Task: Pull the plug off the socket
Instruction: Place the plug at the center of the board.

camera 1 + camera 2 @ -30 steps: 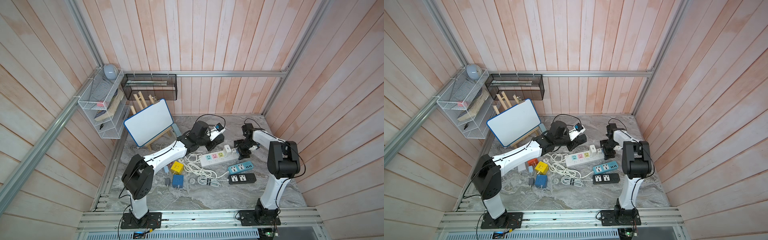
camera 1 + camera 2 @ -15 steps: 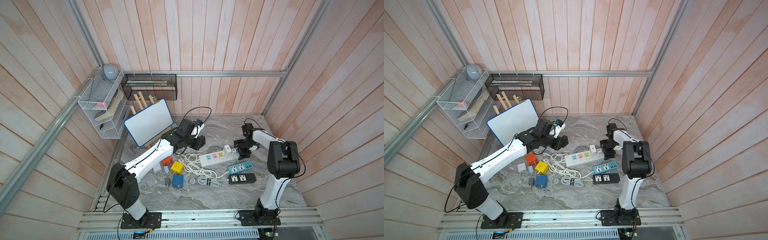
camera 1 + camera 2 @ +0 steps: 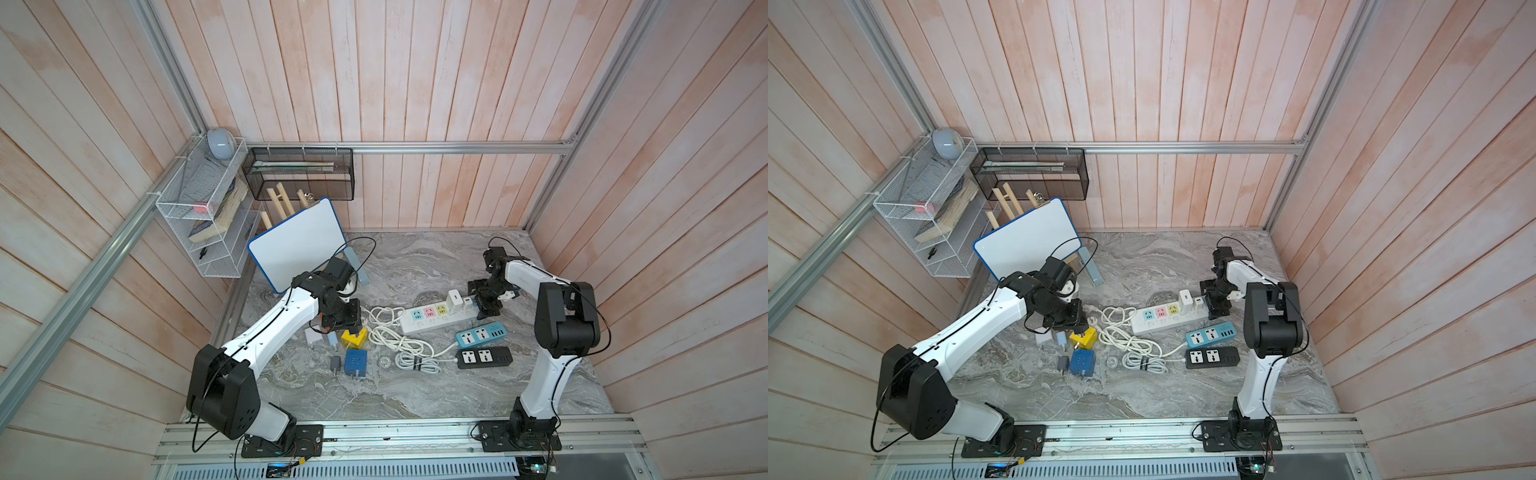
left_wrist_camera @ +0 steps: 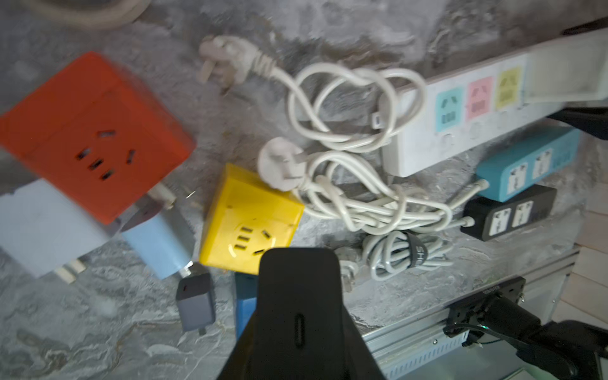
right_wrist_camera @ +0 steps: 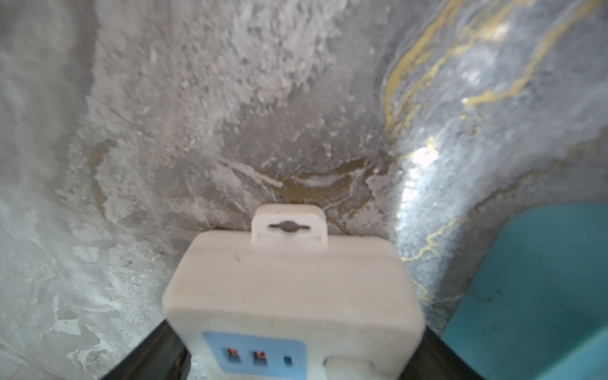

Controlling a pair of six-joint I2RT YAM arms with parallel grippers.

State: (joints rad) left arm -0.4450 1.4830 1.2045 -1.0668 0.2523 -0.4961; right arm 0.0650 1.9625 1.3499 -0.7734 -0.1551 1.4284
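My right end effector (image 3: 486,306) clamps the end of the power strip (image 3: 430,319) — the plug (image 3: 454,300) sits just beside. My left end effector (image 4: 297,266) is closed, near the yellow cube (image 4: 250,214).

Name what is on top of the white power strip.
A tall white adapter and a smaller white plug beside it. The right gripper covers one end of the white power strip.

Pale pink-washed wooden plank walls (image 3: 415,83) close us in on three sides, an aluminium rail (image 3: 457,147) running across the back one. Down below, a grey marble-patterned bench (image 3: 415,257), evenly lit, with just a soft glare. In the back corner, a white wire rack (image 3: 183,208) hangs on the side wall, a black mesh basket (image 3: 299,178) is beside it, and a whiteboard (image 3: 297,245) leans on a wooden easel (image 3: 282,199)
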